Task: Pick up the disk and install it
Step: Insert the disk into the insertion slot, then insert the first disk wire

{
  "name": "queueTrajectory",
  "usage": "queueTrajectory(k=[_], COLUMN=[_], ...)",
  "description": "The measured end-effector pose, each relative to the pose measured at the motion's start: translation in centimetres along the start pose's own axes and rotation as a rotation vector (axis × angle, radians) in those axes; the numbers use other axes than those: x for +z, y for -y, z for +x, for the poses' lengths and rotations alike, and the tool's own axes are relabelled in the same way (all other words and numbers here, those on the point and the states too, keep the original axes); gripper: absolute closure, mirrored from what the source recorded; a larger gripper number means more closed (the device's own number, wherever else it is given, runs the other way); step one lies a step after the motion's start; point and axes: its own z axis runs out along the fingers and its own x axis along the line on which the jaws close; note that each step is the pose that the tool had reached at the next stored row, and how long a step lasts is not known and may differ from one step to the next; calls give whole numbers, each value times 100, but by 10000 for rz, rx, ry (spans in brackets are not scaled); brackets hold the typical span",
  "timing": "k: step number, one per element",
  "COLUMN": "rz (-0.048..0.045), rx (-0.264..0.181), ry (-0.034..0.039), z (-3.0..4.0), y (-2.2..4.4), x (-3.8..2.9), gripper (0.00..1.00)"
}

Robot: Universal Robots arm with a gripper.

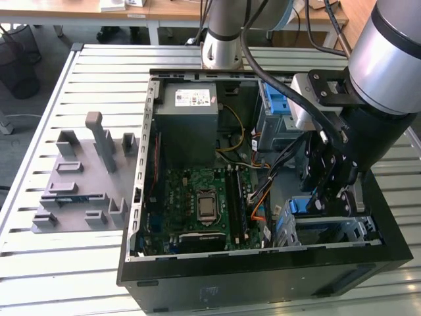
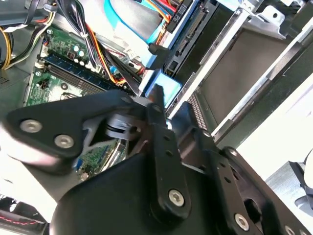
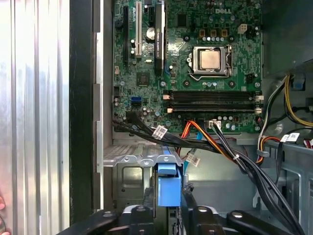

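My gripper (image 1: 327,197) hangs inside the open computer case (image 1: 263,280), at its near corner on the exterior view's right. Its jaws are shut on the disk (image 3: 168,191), which I see edge-on as a blue-framed slab between the two black fingers (image 3: 191,215). The disk (image 1: 301,205) stands upright at the mouth of a grey metal drive bay (image 3: 132,169). In the second wrist view the blue edge of the disk (image 2: 166,90) shows just past the fingertips, beside the bay's metal wall (image 2: 234,63). Most of the disk's body is hidden by the gripper.
A bundle of black, orange and red cables (image 3: 215,147) crosses just beside the bay. The green motherboard (image 1: 197,197) fills the case floor, and a grey power supply box (image 1: 187,108) sits at the back. A grey parts fixture (image 1: 82,181) lies on the table at the exterior view's left.
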Motion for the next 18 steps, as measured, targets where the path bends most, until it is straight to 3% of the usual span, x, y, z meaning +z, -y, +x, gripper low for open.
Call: queueTrajectory(k=[7,18], rz=[0,0], rx=[0,0], ry=[3,3], z=[0,0], y=[0,0], x=[2,6], gripper=[89,89])
